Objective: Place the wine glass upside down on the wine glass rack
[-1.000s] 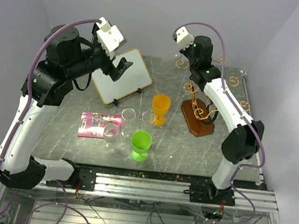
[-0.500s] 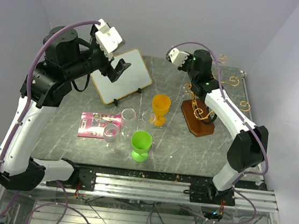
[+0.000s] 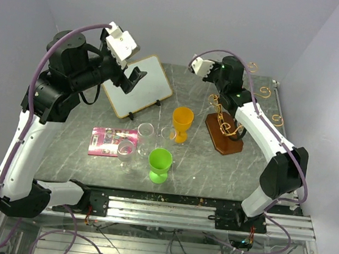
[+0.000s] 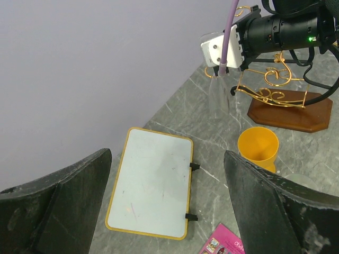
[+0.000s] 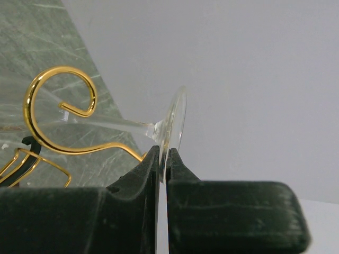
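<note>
The wine glass (image 4: 218, 98) is held in the air, bowl down, just beside the far left side of the rack (image 3: 225, 131), and is not yet hung on it. Its foot is pinched at the edge by the right gripper (image 5: 163, 156), which is closed almost fully on this thin disc. The stem is seen close to a gold curl (image 5: 57, 110); whether they touch cannot be told. The left gripper (image 3: 134, 78) is held wide open and empty above the whiteboard (image 3: 143, 90). As only the foot's edge is gripped, the glass could be tilted or pulled free if the stem is pressed against the wire, and then dropped. The rack could also be pushed aside.
</note>
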`<state>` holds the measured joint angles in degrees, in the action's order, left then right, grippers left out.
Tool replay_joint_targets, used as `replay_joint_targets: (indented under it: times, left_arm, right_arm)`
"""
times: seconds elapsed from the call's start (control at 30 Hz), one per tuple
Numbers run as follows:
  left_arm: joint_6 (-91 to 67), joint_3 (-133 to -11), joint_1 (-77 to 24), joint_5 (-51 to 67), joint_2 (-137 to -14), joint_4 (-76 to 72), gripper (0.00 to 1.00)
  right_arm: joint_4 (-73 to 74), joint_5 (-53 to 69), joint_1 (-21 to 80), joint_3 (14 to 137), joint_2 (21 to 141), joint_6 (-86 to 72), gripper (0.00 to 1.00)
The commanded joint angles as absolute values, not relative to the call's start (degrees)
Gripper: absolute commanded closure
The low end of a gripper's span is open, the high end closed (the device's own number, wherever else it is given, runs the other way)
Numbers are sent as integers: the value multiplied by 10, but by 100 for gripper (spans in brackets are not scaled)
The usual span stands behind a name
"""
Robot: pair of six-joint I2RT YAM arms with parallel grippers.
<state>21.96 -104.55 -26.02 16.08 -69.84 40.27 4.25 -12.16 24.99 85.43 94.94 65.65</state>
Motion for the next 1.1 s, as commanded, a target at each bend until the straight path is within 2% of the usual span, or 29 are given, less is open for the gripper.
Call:
replay_joint_targets:
  times: [0.0, 0.33, 1.07]
  left_arm:
    - [221, -1047, -255, 171, -691, 398, 2]
    - [217, -1046, -254, 167, -693, 394, 3]
    - [212, -1037, -247, 155, -690, 387, 2]
  right_arm:
    - [51, -116, 252, 858, 920, 666, 100]
    - [107, -100, 265, 862, 904, 654, 100]
    - [100, -117, 316, 866, 919, 643, 100]
